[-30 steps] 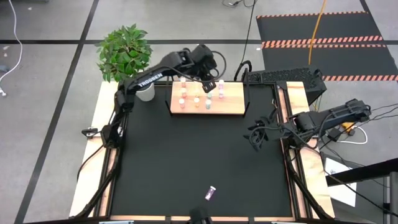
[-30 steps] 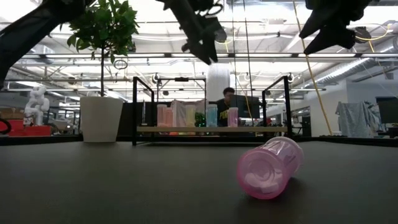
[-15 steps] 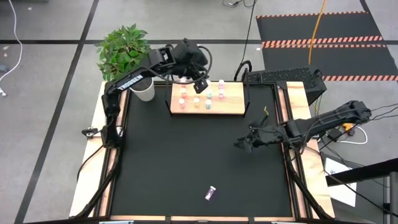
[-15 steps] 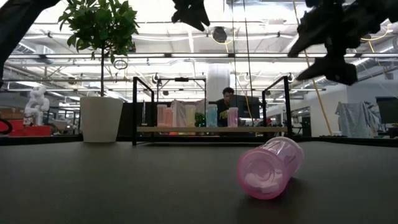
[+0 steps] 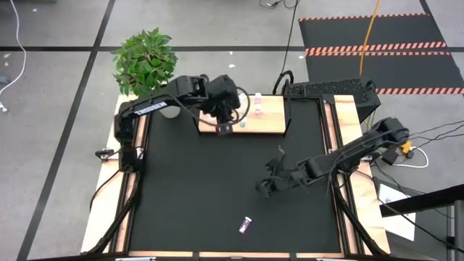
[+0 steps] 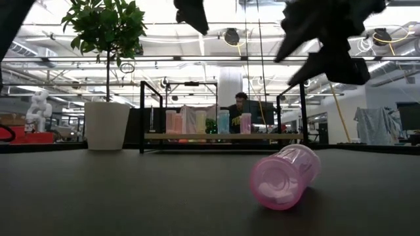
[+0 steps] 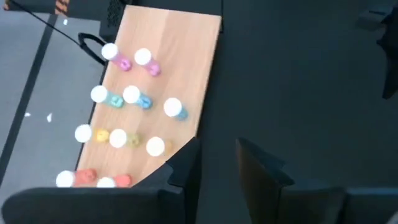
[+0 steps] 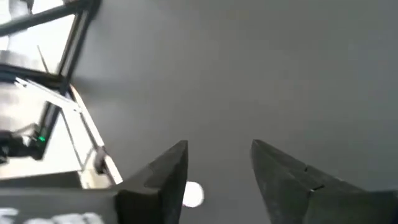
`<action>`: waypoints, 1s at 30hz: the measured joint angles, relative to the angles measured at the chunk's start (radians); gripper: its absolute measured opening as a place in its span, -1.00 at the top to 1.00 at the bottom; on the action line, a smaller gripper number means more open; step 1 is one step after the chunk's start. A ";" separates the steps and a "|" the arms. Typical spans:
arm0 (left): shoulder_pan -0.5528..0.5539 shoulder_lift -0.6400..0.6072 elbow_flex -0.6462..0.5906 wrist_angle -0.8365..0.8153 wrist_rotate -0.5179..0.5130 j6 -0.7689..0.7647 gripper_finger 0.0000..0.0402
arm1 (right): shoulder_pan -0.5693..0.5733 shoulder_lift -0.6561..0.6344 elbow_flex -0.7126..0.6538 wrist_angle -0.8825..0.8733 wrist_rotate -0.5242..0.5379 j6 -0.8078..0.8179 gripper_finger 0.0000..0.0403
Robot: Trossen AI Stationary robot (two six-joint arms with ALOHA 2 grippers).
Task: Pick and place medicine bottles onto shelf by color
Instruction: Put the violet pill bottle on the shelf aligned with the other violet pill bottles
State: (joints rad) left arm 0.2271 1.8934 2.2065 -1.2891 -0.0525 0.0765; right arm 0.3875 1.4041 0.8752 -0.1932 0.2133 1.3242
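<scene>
High view: the left pincer (image 5: 224, 127) is hovering over the shelf (image 5: 268, 125) front edge, fingers slightly parted, empty. The right pincer (image 5: 262, 187), spread, is hanging above the desk (image 5: 196, 196) near a fallen pink bottle (image 5: 246, 225).

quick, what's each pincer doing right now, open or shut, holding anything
Left pincer: open, empty, over the shelf's front edge.
Right pincer: open, empty, above the black mat.

shelf (image 5: 262, 125): pale wood, matt | table (image 5: 203, 188): matt blk | pink bottle (image 6: 283, 176): translucent plastic
</scene>
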 joint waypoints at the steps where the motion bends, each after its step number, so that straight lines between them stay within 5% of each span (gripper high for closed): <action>1: -0.009 -0.025 -0.039 0.015 0.002 0.000 0.51 | 0.009 0.027 0.026 0.002 0.007 0.027 0.18; 14: -0.235 -0.522 -0.896 0.562 0.085 -0.256 0.52 | 0.166 0.392 0.395 -0.175 -0.067 0.491 0.27; 21: -0.370 -0.581 -1.074 0.601 0.086 -0.395 0.45 | 0.224 0.516 0.514 -0.203 -0.083 0.691 0.25; 30: -0.469 -0.578 -1.246 0.758 0.072 -0.536 0.07 | 0.262 0.608 0.513 -0.102 0.010 0.849 -0.04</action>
State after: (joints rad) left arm -0.2415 1.3155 0.9602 -0.5310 0.0196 -0.4598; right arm 0.6495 2.0118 1.3887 -0.2955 0.2229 2.1737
